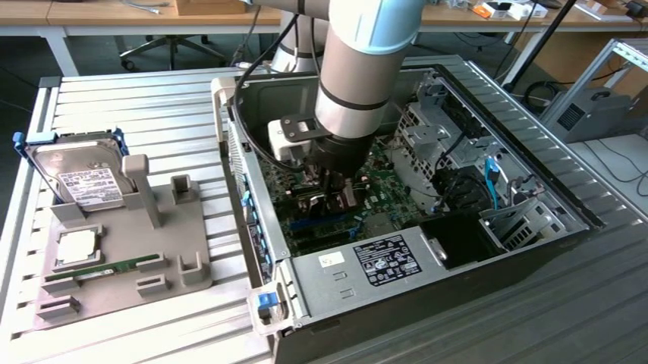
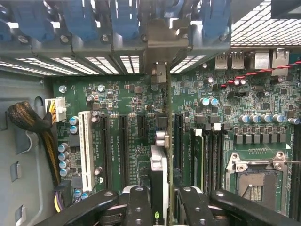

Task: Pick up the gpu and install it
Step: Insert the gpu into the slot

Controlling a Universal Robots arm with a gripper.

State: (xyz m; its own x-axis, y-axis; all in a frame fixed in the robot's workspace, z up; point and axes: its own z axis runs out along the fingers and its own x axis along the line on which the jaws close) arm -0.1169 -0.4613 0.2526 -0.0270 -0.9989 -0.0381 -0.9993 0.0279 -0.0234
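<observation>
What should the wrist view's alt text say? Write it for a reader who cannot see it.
The fingers grip the gpu, seen edge-on and standing upright over the green motherboard, its metal bracket end toward the row of blue slot latches. A white expansion slot lies to one side of the card and the empty CPU socket to the other.

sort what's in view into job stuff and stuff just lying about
job: gpu, gripped in the hand; motherboard; computer case

lying about: hard drive, memory stick, processor chip, all on the grey holder
</observation>
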